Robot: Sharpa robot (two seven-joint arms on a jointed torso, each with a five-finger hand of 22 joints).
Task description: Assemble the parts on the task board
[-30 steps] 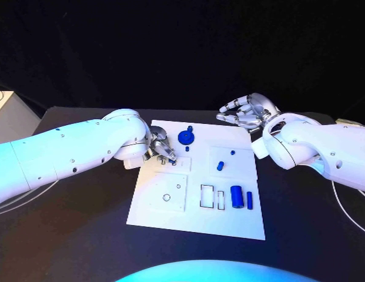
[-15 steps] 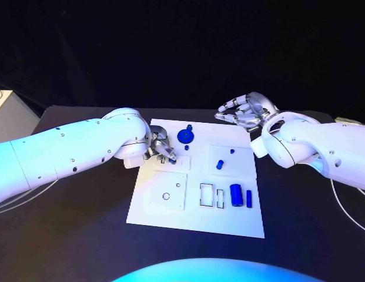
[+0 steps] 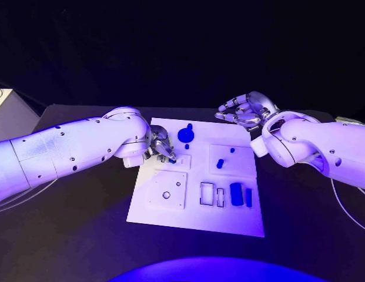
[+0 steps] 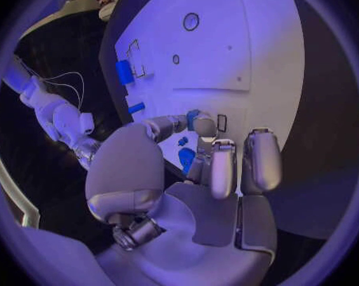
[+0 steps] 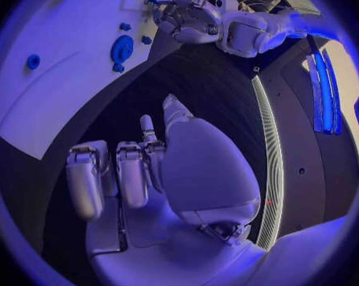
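The white task board [image 3: 170, 214] lies in the middle of the black table. My left hand [image 3: 162, 148] hovers low over the board's far left part and pinches a small blue part [image 4: 192, 115] between thumb and finger, close to a small rectangular slot [image 4: 221, 122]. A blue round disc with a knob [image 3: 186, 136] and a small blue peg [image 3: 186, 147] sit just right of that hand. My right hand [image 3: 245, 110] hangs beyond the board's far right corner, fingers curled in, holding nothing.
Mid-board stand two small blue pieces [image 3: 220, 164]. Near the front right lie a blue cylinder [image 3: 235, 194] and a thin blue bar [image 3: 248, 197], beside empty rectangular slots [image 3: 207, 194]. A pale box [image 3: 0, 114] stands at the table's far left.
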